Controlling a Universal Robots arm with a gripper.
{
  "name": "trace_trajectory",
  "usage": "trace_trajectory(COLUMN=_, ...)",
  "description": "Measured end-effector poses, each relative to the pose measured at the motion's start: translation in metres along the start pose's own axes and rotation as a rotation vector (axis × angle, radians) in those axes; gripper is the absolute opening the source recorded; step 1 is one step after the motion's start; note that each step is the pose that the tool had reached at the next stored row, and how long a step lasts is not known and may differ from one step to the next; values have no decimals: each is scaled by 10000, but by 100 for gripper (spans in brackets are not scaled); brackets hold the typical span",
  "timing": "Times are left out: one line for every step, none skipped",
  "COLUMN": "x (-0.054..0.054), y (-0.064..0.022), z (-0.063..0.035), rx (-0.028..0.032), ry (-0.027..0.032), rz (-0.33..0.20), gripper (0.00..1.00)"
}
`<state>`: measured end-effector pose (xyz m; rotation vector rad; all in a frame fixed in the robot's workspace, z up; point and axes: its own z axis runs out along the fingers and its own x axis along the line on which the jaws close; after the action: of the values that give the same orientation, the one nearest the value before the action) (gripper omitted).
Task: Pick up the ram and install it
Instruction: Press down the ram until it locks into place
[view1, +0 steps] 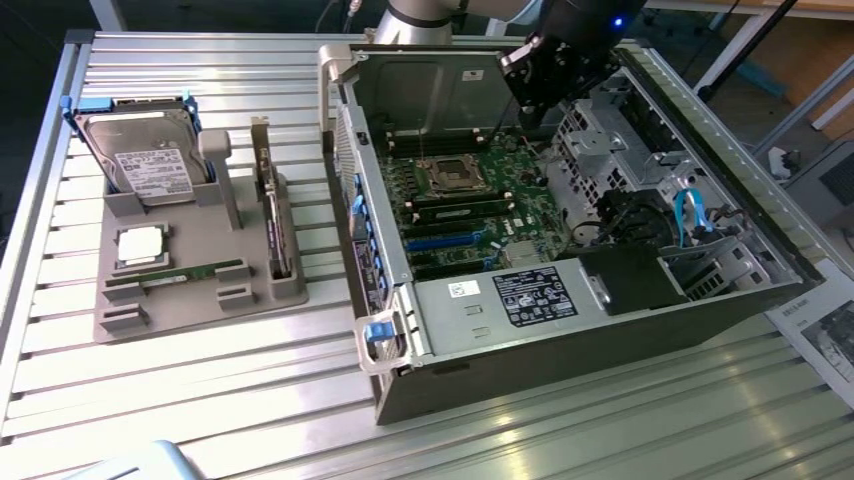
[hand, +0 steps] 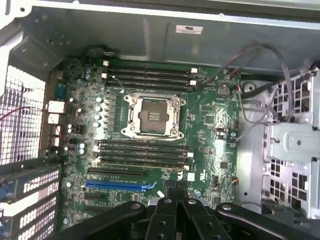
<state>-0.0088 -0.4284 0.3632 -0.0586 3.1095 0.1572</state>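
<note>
A ram stick, thin and green, lies flat in a slot of the grey holder on the exterior view's left. My gripper hangs over the far side of the open computer case, well away from that stick. From the wrist, the gripper is shut, the fingertips pressed together with nothing visible between them. It sits above the motherboard, near the lower bank of memory slots. A second bank lies beyond the empty processor socket.
The grey holder also carries a hard drive, a square silver processor and an upright expansion card. Inside the case are a drive cage, blue cables and loose grey wires. The table is slatted metal.
</note>
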Motion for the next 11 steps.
trace_trajectory(x=0, y=0, z=2, rx=4, ry=-13, rz=143, gripper=10)
trace_trajectory(x=1, y=0, z=3, rx=5, ry=-15, rz=170, gripper=10)
trace_trajectory(x=1, y=0, z=3, rx=5, ry=-16, rz=172, gripper=10)
trace_trajectory(x=1, y=1, z=3, rx=4, ry=-17, rz=173, gripper=10)
trace_trajectory(x=1, y=1, z=4, rx=-1, ry=-16, rz=176, gripper=10)
trace_trajectory(x=2, y=1, z=3, rx=-26, ry=-1, rz=186, gripper=10)
trace_trajectory(x=2, y=1, z=4, rx=-82, ry=29, rz=200, gripper=10)
trace_trajectory(x=2, y=1, z=4, rx=-165, ry=72, rz=218, gripper=10)
trace_trajectory(x=2, y=1, z=4, rx=-211, ry=116, rz=231, gripper=10)
trace_trajectory(x=2, y=1, z=4, rx=-221, ry=138, rz=235, gripper=10)
trace_trajectory(x=2, y=1, z=4, rx=-221, ry=140, rz=236, gripper=10)
